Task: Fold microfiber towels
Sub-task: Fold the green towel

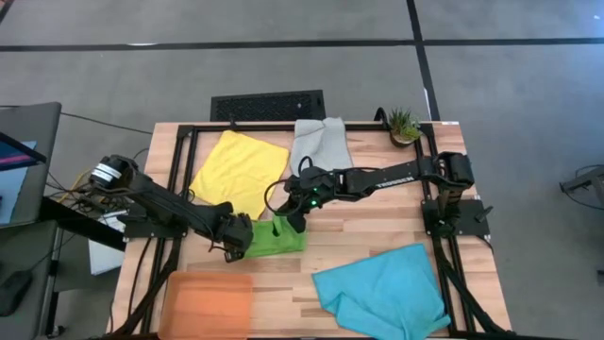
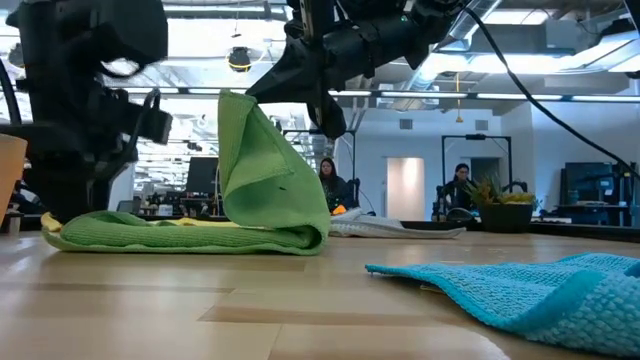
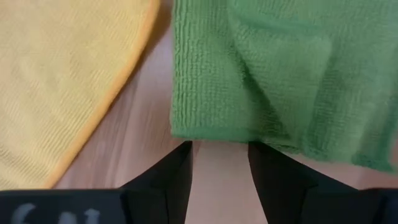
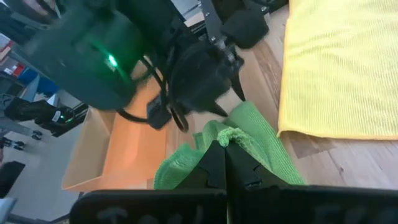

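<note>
From the high view, the green towel (image 1: pixel 276 238) is seen near the middle of the wooden surface (image 1: pixel 377 236), just below the yellow towel (image 1: pixel 238 171) and apart from the light grey towel (image 1: pixel 319 144) at the far edge and the turquoise towel (image 1: pixel 382 288) at the near right. The right pincer (image 1: pixel 295 221) is held over the green cloth's upper edge, and the left pincer (image 1: pixel 236 238) is placed at its left edge. An orange tray (image 1: pixel 209 300) and a small potted plant (image 1: pixel 404 125) are also carried by the surface.

From the low view, one flap of the green towel (image 2: pixel 262 180) is seen raised upright while the rest lies flat; a fold of this cloth is judged to be in hand.

In the left wrist view, the left pincer (image 3: pixel 219 177) is seen parted, holding nothing, just short of the green hem (image 3: pixel 249 134).

In the right wrist view, the right pincer (image 4: pixel 225 152) is seen clamped on a bunched corner of the green towel (image 4: pixel 255 140).

The next move is judged to call for the raised flap to be carried across and laid down edge to edge, with the flat layer kept from sliding.

Beyond the surface, an open workspace with ceiling lights, monitors and two seated people (image 2: pixel 328 180) is seen.
</note>
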Controlling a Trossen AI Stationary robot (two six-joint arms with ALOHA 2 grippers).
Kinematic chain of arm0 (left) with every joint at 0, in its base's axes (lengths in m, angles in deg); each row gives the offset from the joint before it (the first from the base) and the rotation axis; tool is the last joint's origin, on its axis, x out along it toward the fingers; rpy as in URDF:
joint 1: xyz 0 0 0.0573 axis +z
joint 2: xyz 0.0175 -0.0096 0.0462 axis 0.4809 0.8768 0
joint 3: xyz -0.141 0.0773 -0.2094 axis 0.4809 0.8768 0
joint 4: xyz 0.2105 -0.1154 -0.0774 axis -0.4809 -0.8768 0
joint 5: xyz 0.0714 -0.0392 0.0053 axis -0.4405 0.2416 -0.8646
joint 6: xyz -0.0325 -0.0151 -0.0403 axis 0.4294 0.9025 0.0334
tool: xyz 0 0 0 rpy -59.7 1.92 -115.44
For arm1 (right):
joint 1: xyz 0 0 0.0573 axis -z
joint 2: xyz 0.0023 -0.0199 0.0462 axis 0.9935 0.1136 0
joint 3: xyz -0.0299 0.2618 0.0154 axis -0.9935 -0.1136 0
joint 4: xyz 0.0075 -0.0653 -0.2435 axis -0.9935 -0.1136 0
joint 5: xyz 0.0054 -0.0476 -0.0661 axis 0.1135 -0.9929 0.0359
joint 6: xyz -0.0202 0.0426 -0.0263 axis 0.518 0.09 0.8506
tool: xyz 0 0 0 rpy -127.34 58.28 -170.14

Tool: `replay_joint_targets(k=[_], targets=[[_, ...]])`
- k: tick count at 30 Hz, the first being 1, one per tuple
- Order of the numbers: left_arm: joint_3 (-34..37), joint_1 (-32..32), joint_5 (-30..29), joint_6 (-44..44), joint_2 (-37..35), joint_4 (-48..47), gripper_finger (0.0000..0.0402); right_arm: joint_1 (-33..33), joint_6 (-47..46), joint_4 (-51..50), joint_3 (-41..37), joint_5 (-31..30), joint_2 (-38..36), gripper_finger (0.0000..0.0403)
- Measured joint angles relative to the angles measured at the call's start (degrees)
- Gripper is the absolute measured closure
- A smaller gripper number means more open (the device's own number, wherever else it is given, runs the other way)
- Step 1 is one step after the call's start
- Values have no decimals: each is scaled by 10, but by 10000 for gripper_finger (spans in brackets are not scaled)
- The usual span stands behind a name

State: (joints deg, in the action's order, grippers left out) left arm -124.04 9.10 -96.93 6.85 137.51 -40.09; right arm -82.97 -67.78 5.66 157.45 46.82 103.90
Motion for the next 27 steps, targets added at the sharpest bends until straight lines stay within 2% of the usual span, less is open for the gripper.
replay_joint_targets(k=[5, 21, 24, 27], targets=[[-4, 6, 3, -15, 29, 7, 252, 0, 0, -3, 0, 0, 0, 397], [-1, 43, -10, -81, 27, 102, 252, 7, 0, -10, 0, 17, -7, 397], [-13, 40, -6, -69, 27, 78, 252, 8, 0, -13, 0, 16, -7, 397], [-43, 26, -29, -66, 26, 33, 252, 8, 0, -17, 5, 16, -7, 397]])
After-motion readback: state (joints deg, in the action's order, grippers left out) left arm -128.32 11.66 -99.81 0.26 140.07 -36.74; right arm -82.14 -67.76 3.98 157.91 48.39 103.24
